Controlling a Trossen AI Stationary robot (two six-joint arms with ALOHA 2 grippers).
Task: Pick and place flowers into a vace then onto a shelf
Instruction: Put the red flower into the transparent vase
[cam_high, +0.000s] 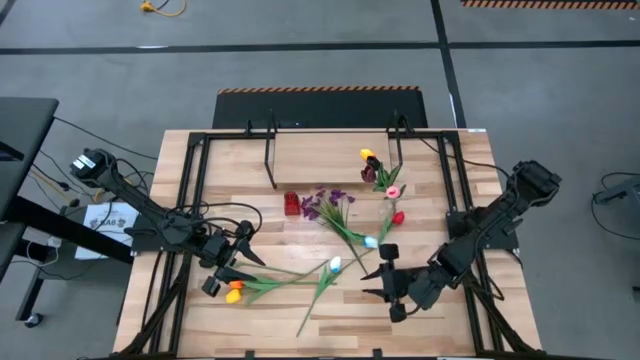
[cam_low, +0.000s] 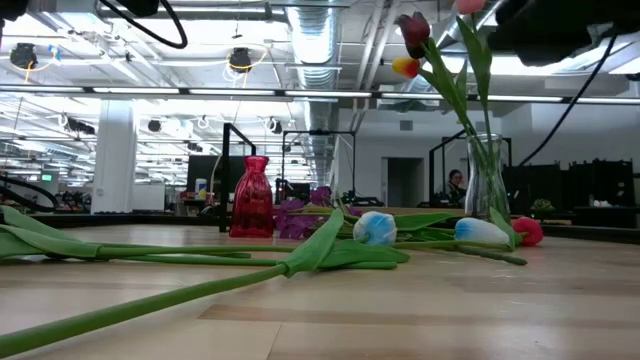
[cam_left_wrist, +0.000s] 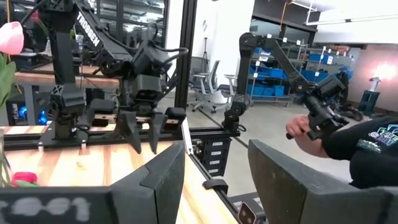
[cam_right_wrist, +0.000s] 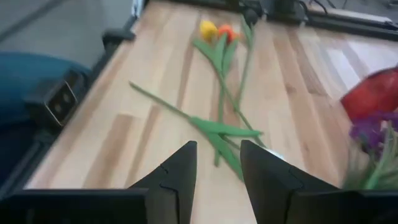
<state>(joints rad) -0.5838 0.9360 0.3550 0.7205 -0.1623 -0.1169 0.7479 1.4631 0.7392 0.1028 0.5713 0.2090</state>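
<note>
A clear glass vase (cam_low: 487, 190) stands on the table by the shelf (cam_high: 330, 155), holding yellow, maroon and pink tulips (cam_high: 372, 170). Loose flowers lie on the planks. There is a red tulip (cam_high: 398, 217), a purple sprig (cam_high: 325, 205), two white tulips (cam_high: 336, 265) and an orange and yellow pair (cam_right_wrist: 217, 31). My left gripper (cam_high: 243, 252) hovers open near the orange and yellow pair, nothing between its fingers (cam_left_wrist: 163, 174). My right gripper (cam_right_wrist: 217, 174) is open above the table's near right part. It points toward the long green stems (cam_right_wrist: 217, 127) and is clear of them.
A small red vase (cam_high: 291, 203) stands left of the purple sprig. Black frame rails (cam_high: 190, 200) run along the table's left and right sides. A person's hand and sleeve (cam_left_wrist: 348, 140) show beyond the table in the left wrist view.
</note>
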